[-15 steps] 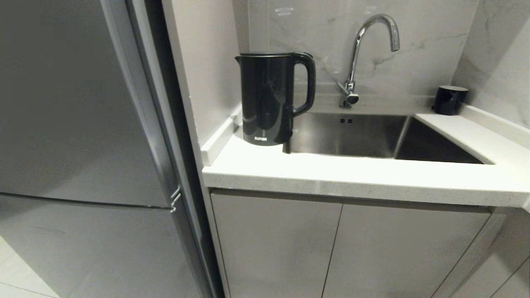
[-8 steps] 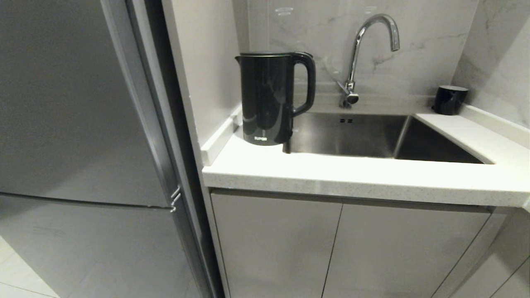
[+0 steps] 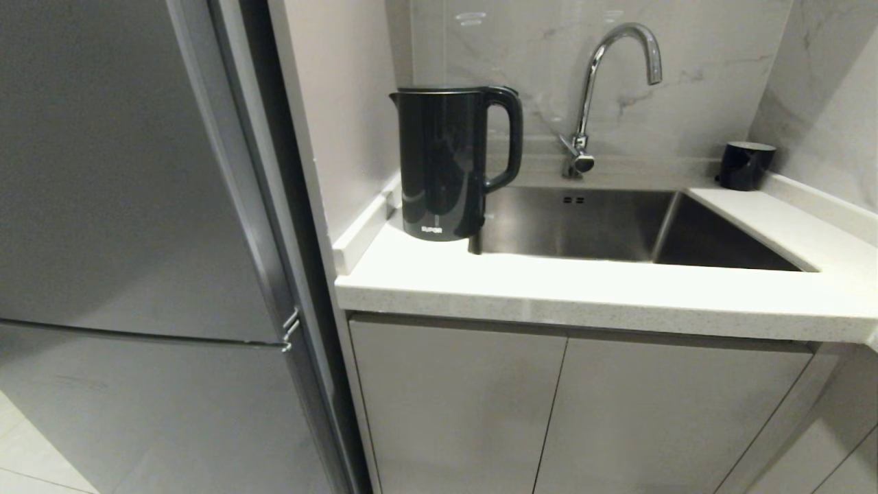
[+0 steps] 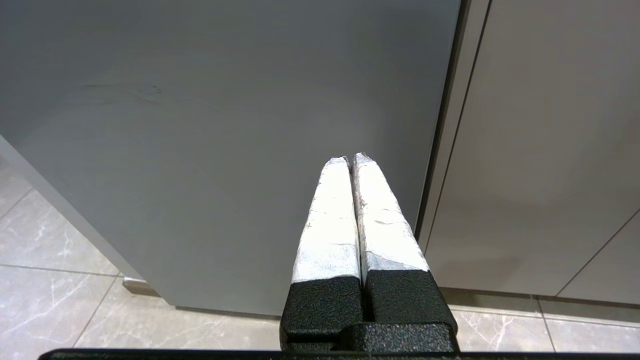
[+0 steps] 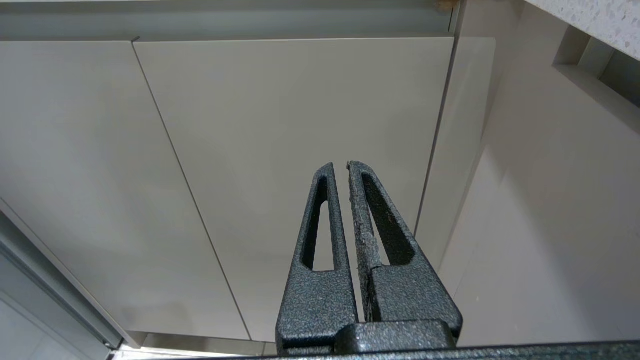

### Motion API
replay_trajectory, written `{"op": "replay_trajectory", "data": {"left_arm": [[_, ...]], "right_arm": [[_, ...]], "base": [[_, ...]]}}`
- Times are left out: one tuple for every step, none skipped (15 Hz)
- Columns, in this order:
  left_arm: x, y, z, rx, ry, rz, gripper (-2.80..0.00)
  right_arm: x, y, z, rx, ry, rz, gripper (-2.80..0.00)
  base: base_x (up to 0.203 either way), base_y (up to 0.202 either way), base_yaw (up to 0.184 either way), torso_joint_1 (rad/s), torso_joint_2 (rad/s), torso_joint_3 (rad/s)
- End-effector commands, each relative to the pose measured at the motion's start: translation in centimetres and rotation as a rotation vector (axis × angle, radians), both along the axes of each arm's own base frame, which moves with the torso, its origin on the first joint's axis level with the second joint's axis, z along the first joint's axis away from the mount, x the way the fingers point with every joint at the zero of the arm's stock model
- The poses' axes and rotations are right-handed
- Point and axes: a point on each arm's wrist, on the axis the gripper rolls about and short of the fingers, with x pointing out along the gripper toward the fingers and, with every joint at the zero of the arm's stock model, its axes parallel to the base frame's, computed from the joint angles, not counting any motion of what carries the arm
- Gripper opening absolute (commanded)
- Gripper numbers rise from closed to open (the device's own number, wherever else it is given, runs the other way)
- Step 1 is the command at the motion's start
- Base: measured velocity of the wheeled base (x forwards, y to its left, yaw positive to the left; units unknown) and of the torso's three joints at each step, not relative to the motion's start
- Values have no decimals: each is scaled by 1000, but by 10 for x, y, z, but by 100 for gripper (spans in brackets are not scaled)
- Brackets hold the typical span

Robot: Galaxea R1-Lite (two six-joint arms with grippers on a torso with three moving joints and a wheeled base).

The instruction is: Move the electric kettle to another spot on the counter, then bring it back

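Observation:
The electric kettle [image 3: 442, 161], tall and glossy black, stands upright on the white speckled counter [image 3: 549, 291] at its left end, beside the sink, with its loop handle toward the faucet. Neither arm appears in the head view. My left gripper [image 4: 351, 160] hangs low in front of the grey fridge door, its white-wrapped fingers pressed together and empty. My right gripper [image 5: 341, 166] hangs low before the pale cabinet doors, its black fingers shut with only a thin slit between them, holding nothing.
A steel sink [image 3: 617, 226] with a curved chrome faucet [image 3: 603, 82] lies right of the kettle. A small black cup [image 3: 745, 165] stands in the far right corner. A tall grey fridge [image 3: 137, 206] fills the left. Cabinet doors [image 3: 562, 412] sit below the counter.

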Motion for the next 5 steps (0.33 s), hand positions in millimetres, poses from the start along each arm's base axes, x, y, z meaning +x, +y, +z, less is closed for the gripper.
{"op": "replay_trajectory", "data": {"left_arm": [[0,0,0,1,3,0,-280],[0,0,0,0,3,0,-280],[0,0,0,-1,3,0,-280],[0,0,0,-1,3,0,-280],[0,0,0,-1,3,0,-280]], "right_arm": [[0,0,0,-1,0,0,-280],[0,0,0,-1,0,-1,-280],[0,0,0,-1,1,0,-280],[0,0,0,-1,0,0,-280],[0,0,0,-1,1,0,-280]], "base": [[0,0,0,0,0,0],[0,0,0,0,0,0],[0,0,0,0,0,0],[0,0,0,0,0,0],[0,0,0,0,0,0]]}}
